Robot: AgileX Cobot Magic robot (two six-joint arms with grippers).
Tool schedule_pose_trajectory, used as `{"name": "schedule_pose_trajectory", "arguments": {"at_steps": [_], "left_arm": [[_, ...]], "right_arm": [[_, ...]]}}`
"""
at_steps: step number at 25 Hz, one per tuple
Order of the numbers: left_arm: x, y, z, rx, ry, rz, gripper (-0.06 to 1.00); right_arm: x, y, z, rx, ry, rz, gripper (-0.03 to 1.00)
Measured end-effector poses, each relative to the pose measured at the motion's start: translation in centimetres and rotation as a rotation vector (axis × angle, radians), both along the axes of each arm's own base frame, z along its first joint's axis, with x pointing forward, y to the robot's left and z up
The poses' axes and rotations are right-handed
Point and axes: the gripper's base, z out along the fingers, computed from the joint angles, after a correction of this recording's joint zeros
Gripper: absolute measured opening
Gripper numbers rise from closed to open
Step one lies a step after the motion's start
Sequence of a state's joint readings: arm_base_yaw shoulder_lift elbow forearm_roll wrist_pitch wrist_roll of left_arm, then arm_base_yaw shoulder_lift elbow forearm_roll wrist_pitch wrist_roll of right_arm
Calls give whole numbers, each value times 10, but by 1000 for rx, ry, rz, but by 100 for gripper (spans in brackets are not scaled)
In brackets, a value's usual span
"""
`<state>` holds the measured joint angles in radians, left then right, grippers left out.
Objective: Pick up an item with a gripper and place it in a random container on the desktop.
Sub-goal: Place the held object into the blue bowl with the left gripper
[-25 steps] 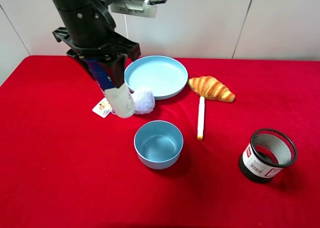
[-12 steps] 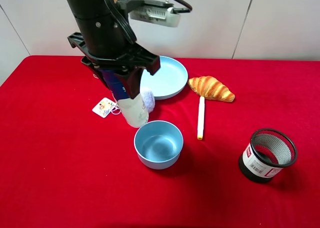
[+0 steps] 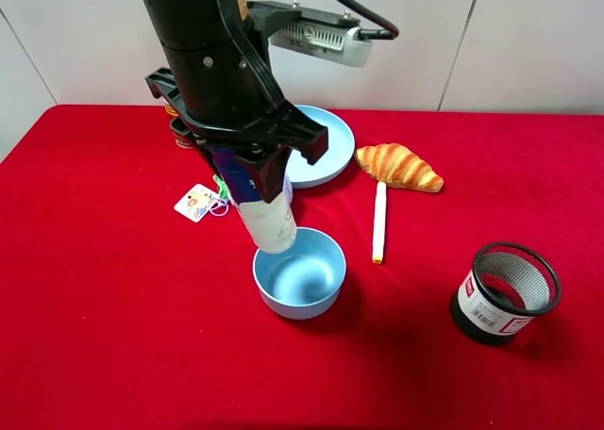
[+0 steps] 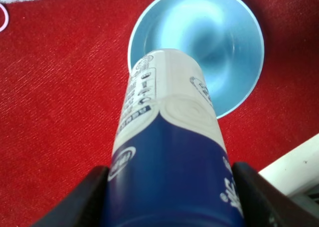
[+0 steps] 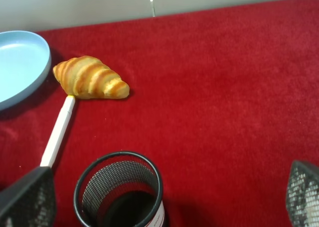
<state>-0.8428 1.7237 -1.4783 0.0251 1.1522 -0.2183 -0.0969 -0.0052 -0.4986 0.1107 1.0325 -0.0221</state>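
The left gripper (image 3: 253, 171) pinches the tilted white, blue-labelled bottle (image 3: 270, 224) between its jaws, base over the bowl (image 3: 316, 300) rim, open red cloth (image 3: 142, 336) beside the bowl.

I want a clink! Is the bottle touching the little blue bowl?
Cannot tell. In the high and left wrist views the bottle overlaps the bowl rim, hiding any gap.

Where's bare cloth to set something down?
Free: red cloth left of the small bowl; front strip between bowl and mesh cup; right rear beyond the croissant. Crowded: plate, held bottle, tag and pen cluster mid-rear.
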Motion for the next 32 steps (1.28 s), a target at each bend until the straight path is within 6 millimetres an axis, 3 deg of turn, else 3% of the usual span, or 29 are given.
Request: {"name": "schedule_pose_trajectory", "arguments": {"at_steps": [10,32], "left_arm": [[-5,-18,-19,30,24,-27,51],[10,-42,-81,65,77,-23,51]], "right_arm": [[0,0,0,0,0,0,69],[0,0,0,0,0,0,69]]}}
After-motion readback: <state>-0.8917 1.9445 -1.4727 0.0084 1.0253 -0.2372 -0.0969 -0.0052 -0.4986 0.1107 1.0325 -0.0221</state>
